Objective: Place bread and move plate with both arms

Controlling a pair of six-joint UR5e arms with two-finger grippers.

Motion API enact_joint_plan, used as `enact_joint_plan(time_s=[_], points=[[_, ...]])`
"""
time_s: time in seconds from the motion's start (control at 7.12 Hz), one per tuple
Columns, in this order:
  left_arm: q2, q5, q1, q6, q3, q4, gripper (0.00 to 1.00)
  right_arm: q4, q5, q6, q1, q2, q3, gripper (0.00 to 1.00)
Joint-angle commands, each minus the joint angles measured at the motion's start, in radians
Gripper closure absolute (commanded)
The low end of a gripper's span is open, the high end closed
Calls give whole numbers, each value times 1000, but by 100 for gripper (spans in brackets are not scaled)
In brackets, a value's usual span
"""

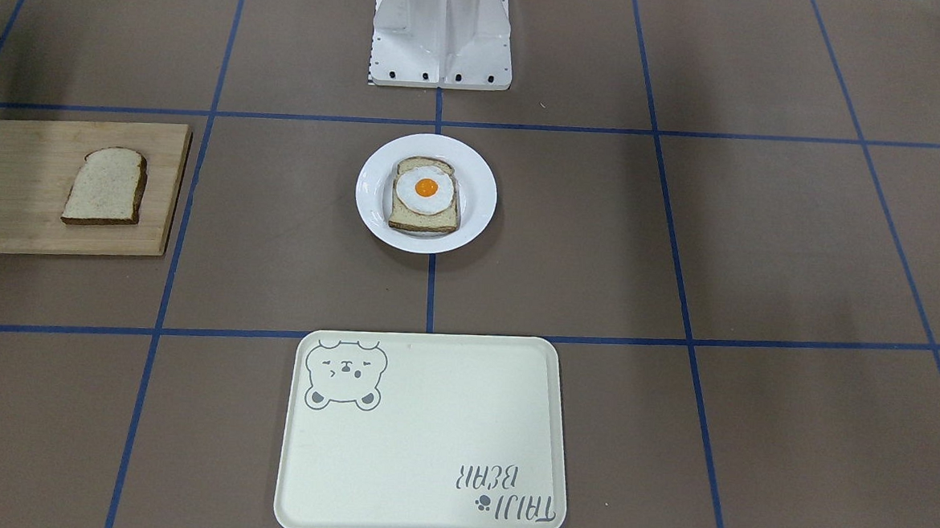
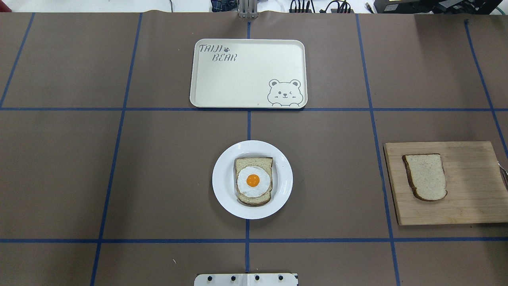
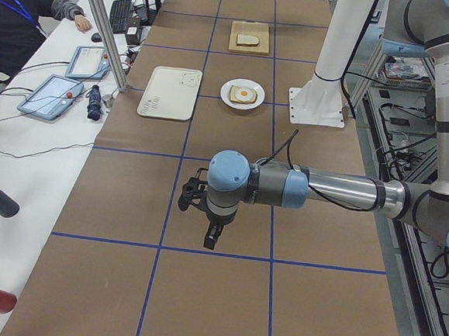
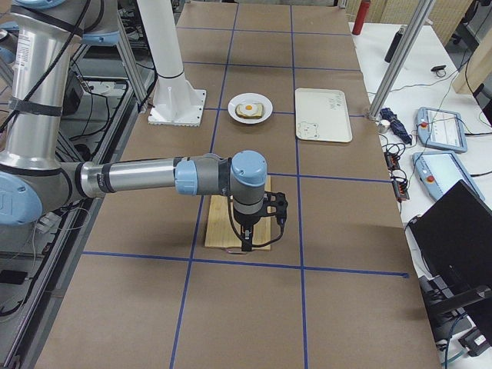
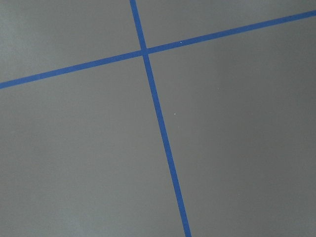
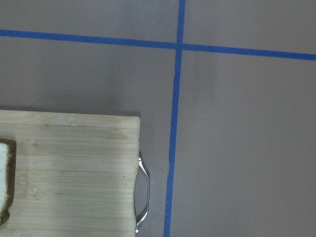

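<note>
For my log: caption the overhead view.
Egg-topped toast on round white plate; plain brown-crusted bread slice on wooden board; cream bear tray beyond.

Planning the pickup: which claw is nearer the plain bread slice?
Right. The right claw hangs over the board bearing the bread; the left claw hangs over the table, far to the plate's left.

**Table layout from the robot's side**

The plate [image 2: 223,180] sits at the centre of the table [image 2: 79,178], straight ahead of the robot's base [image 2: 246,279]. A slice with an egg [image 2: 253,180] lies on it. The tray [image 2: 238,79] lies beyond the plate, farther from the robot and apart from it. The cutting board [image 2: 468,190] lies well to the plate's right, its handle [image 6: 142,192] on the outer end. The bread [image 2: 425,176] lies on the board, nearer the plate. The right gripper [image 4: 247,238] hangs apparently over the board's outer end. The left gripper [image 3: 210,233] hangs over the table, far to the plate's left.
</note>
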Motion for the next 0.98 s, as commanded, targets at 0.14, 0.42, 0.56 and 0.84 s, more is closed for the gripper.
enact_joint_plan(time_s=[0.14,0.42,0.56,0.84], points=[[-58,-2,-3,-12,-19,-8,1,71,-2,8,0,133,-23,0],[-177,-4,-1,-12,6,-50,1,79,-2,14,0,141,-43,0],[-215,-13,0,-9,56,-57,1,163,12,16,0,118,-42,0],[-213,-14,-1,-1,49,-90,1,272,159,157,-11,99,-45,0]])
